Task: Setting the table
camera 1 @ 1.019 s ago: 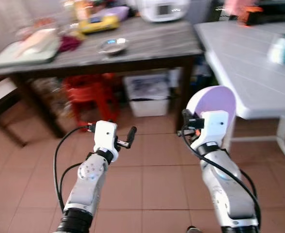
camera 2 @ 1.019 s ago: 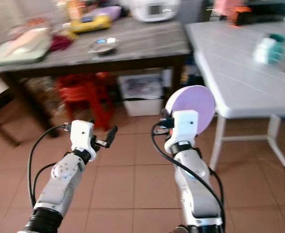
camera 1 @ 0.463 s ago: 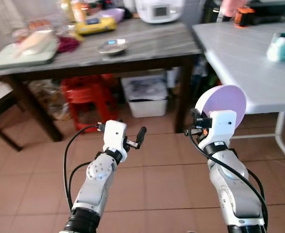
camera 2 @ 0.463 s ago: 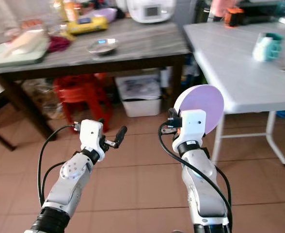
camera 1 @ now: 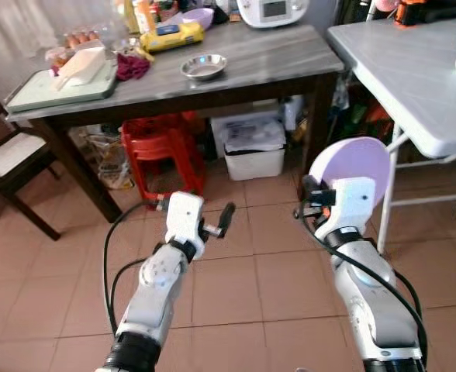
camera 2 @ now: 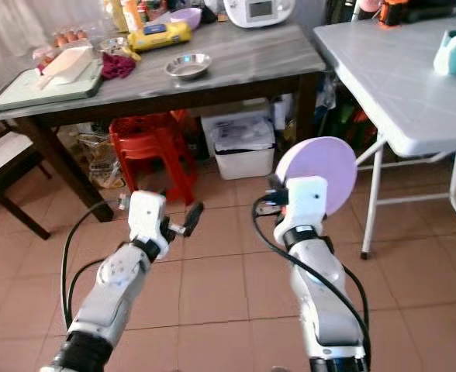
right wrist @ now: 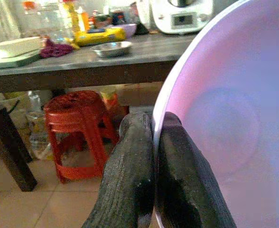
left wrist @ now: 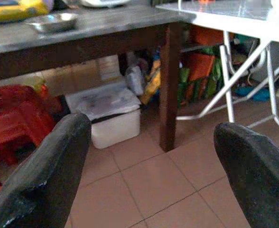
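The right pincer (right wrist: 151, 190) grips a lilac plate (camera 1: 352, 160) upright by its rim; the left pincer (left wrist: 149, 171) gapes, empty, above the floor.

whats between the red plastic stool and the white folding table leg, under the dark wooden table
A white lidded bin sits on the tiled floor between the red plastic stool and the white folding table's leg, with the dark wooden table's leg just beyond it, in the eye views.

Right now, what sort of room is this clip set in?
Likely a home kitchen or dining area: a dark wooden table with a steel bowl and a white cooker, and a white folding table alongside.
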Controlling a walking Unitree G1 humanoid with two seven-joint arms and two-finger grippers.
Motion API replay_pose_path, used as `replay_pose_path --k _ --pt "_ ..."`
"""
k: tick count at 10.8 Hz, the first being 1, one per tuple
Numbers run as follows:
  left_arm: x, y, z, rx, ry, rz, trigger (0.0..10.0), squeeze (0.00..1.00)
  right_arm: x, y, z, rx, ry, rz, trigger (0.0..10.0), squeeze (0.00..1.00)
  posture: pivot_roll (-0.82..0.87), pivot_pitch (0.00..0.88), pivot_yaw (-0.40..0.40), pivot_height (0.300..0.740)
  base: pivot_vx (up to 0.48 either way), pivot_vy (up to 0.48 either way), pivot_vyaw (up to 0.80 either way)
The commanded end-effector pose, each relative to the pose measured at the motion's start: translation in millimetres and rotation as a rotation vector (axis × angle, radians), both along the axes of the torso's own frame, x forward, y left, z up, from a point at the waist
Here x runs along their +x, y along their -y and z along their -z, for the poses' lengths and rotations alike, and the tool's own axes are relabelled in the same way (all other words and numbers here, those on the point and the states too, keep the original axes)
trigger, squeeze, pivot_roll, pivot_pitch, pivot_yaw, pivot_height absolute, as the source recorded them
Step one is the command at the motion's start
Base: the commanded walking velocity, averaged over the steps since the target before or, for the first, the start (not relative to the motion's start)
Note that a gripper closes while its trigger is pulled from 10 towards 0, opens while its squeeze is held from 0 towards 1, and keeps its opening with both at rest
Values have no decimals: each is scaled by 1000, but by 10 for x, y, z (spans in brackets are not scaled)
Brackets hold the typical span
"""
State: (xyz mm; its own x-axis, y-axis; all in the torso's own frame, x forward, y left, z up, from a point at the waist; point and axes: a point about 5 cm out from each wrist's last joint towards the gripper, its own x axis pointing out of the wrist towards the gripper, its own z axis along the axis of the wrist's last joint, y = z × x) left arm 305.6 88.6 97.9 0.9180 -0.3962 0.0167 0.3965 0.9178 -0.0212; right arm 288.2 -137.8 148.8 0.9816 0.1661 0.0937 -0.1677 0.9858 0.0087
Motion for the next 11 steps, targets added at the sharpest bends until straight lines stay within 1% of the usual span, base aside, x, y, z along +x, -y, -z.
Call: replay_pose_path --k 1,2,3,5,6,9,11 --pt "2 -136 23 23 1 -46 10000 0 -8 -117 -66 16 31 -40 10000 0 -121 65 124 740 0 0 0" --pt "0 -134 10 18 13 -43 10000 0 -12 -120 -62 16 30 -40 10000 0 -122 66 123 740 0 0 0" --pt "6 -168 -16 -21 19 -65 10000 0 -18 -121 -58 16 29 -41 10000 0 -121 69 123 740 0 0 0" --pt "16 -187 -55 -67 23 -69 10000 0 -19 -116 -59 15 30 -42 10000 0 -120 70 121 740 0 0 0" --pt "27 -199 -93 -63 58 -80 10000 0 -20 -115 -57 15 29 -44 10000 0 -121 69 120 740 0 0 0" --pt "17 -171 -132 -61 95 -51 10000 0 -17 -119 -60 7 33 -49 10000 0 -123 68 120 740 0 0 0" --pt "8 -159 -130 -58 103 -33 10000 0 -15 -126 -63 4 37 -51 10000 0 -122 68 124 740 304 0 0"
